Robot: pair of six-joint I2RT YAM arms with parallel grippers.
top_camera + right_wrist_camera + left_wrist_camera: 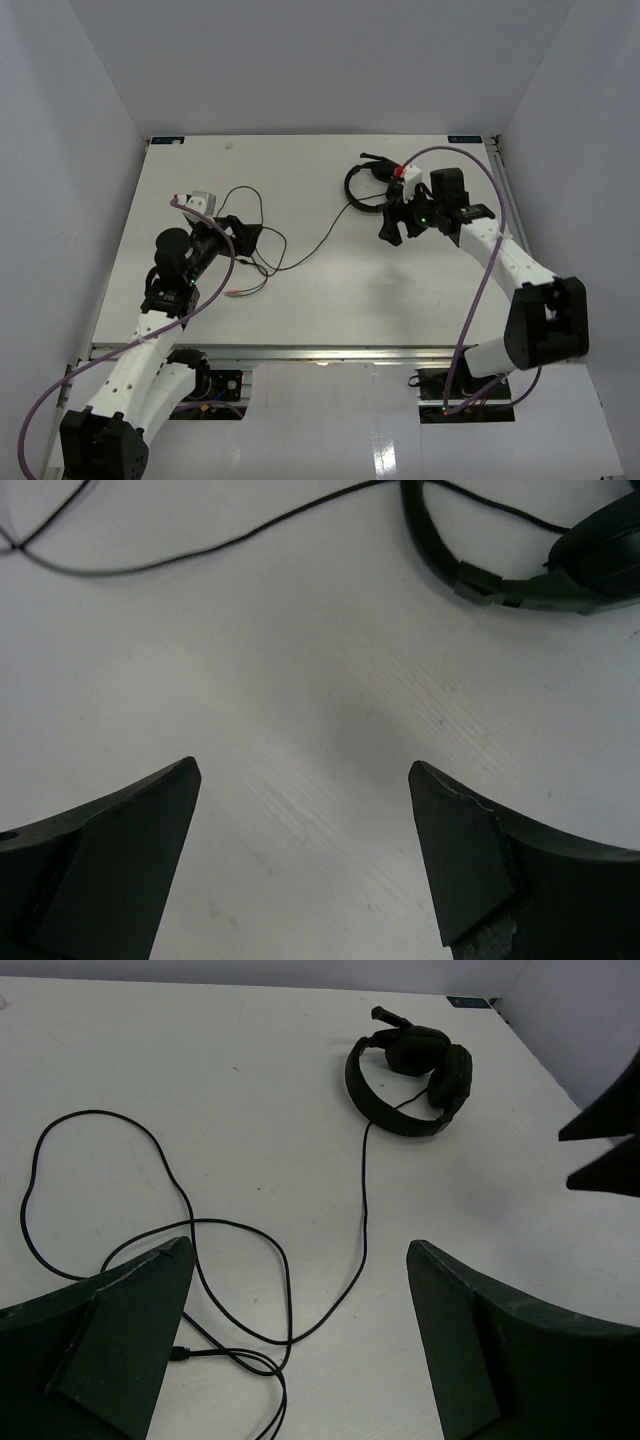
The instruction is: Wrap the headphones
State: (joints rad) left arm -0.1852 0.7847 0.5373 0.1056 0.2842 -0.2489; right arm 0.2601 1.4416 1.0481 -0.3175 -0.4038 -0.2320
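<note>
The black headphones (366, 189) lie at the back right of the table, earcups folded together. They also show in the left wrist view (410, 1075) and the right wrist view (520, 565). Their thin black cable (300, 250) runs left into loose loops (200, 1225), with the reddish plug (236, 292) lying near the left arm. My left gripper (243, 236) is open high above the loops (300, 1250) and holds nothing. My right gripper (392, 228) is open and empty over bare table (303, 770), just in front of the headband.
White walls close in the table (320, 300) on the left, back and right. A white and red block (405, 172) sits by the headphones at the right wrist. Thick purple arm cables (480, 270) hang along both arms.
</note>
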